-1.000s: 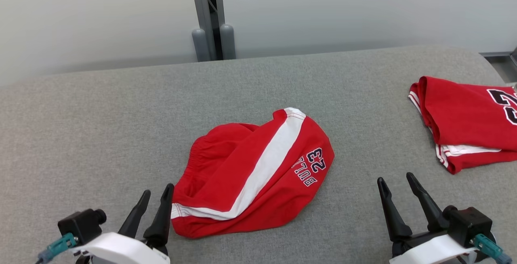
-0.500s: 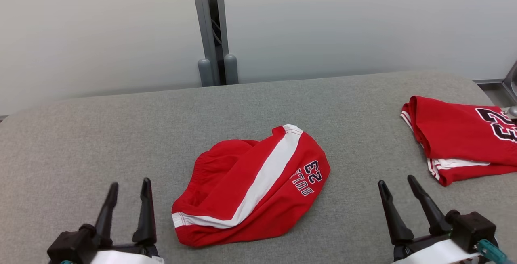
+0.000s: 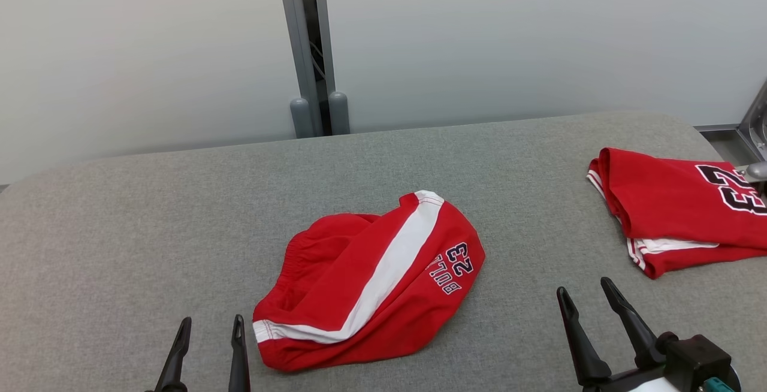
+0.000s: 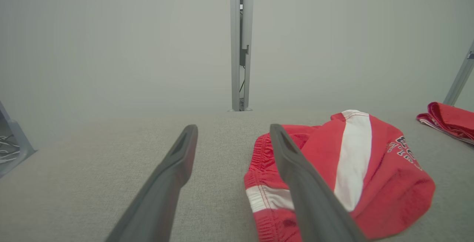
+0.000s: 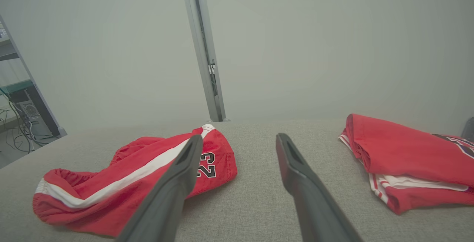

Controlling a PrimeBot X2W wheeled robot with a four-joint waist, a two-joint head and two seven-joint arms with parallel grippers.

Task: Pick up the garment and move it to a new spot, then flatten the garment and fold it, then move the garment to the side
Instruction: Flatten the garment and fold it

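The left end effector [image 3: 212,320] has drawn back from the red garment [image 3: 335,287], open and empty like the right end effector [image 3: 582,286].

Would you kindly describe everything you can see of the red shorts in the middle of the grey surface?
The red shorts look like soft jersey, with a broad white side stripe, a gathered elastic waistband and dark "23" lettering. They lie loosely crumpled, midway across the grey padded surface, which alone touches them; the open left pincer stands close beside them, apart.

Red shorts [image 5: 100,210], folded jersey [image 5: 400,153], grey surface [image 5: 251,201].
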